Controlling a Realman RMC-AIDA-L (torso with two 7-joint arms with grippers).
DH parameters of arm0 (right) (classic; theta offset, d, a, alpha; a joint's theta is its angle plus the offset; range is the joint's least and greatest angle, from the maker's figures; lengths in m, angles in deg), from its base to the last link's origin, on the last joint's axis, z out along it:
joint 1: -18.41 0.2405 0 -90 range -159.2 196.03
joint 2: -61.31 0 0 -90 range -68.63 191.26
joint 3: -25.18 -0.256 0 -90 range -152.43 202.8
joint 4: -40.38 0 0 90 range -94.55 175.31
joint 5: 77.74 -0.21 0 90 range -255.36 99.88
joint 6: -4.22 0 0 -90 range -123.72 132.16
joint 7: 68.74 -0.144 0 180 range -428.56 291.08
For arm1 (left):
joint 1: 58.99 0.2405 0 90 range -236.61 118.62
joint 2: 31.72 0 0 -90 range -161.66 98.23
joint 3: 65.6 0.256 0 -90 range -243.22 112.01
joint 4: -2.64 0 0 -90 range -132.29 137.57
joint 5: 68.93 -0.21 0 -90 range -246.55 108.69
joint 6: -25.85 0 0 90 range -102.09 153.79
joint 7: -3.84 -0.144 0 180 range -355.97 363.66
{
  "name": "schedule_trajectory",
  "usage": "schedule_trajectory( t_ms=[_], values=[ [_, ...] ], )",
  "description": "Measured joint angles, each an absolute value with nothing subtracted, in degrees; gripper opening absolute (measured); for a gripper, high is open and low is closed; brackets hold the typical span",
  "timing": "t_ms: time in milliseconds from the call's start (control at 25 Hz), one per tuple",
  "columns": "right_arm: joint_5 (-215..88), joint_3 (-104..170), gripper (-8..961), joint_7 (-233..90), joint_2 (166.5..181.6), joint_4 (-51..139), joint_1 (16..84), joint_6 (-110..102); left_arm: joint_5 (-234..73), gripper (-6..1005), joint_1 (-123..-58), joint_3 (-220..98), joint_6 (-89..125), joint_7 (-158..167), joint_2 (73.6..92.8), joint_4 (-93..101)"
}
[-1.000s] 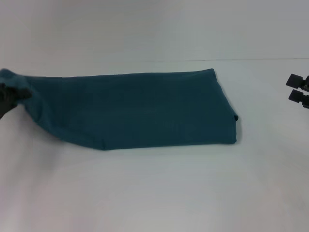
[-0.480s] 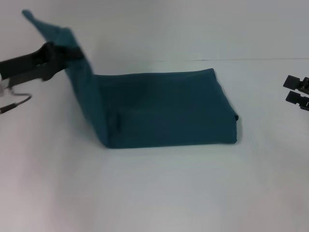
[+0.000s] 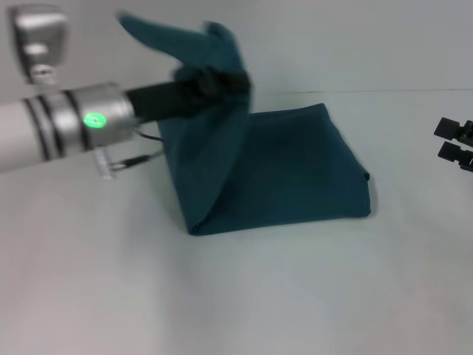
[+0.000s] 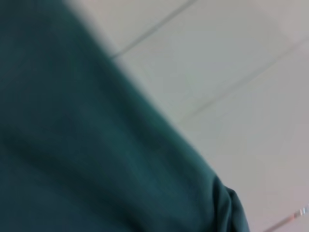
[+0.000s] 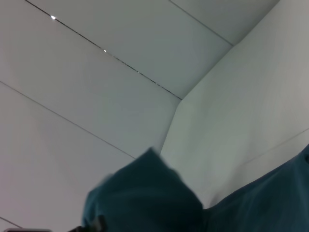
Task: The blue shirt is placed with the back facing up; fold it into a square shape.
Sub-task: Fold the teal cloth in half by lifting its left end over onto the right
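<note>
The blue shirt (image 3: 288, 174) lies on the white table as a folded band, plain side up. Its left end is lifted high and carried over toward the middle. My left gripper (image 3: 222, 81) is shut on that raised end, with cloth bunched above and below the fingers. The left wrist view is about half filled by the shirt's cloth (image 4: 87, 145). The raised end (image 5: 145, 193) also shows in the right wrist view. My right gripper (image 3: 457, 140) is parked at the far right edge of the head view, away from the shirt.
The white table (image 3: 244, 296) spreads wide in front of and to the left of the shirt. A thin seam line (image 3: 399, 90) runs across the table behind the shirt. My left arm (image 3: 66, 126) stretches in from the left above the table.
My left gripper has lifted the shirt's left end off the table and swung it up and rightward over the body. The shirt's footprint on the table has shortened. The right gripper has stayed still.
</note>
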State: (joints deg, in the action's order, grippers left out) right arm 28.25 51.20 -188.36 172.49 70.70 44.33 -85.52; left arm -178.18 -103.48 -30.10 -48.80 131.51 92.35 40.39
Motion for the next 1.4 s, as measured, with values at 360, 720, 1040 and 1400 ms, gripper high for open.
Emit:
schedule_trajectory(
  t_ms=[360, 720, 1040, 1400],
  values=[
    [28.4, 51.2, 943, -188.4, 172.57, 70.5, 43.9, -85.3, -172.5, 21, -109.6, -17.1, -35.3, 120.5, 92.82, 27.4],
    [28.4, 51.2, 944, -188.4, 172.58, 70.1, 43.6, -85.0, -162.3, 21, -110.8, -7.2, -31.0, 111.4, 93.00, 22.7],
    [28.4, 51.2, 944, -188.4, 172.50, 70.1, 43.6, -84.6, -160.7, 96, -112.1, -1.8, -26.4, 115.0, 93.00, 23.6],
    [28.4, 51.3, 944, -188.4, 172.18, 70.1, 43.5, -84.5, -152.3, 528, -102.9, -2.3, -35.3, 116.9, 92.40, 33.4]
  ],
)
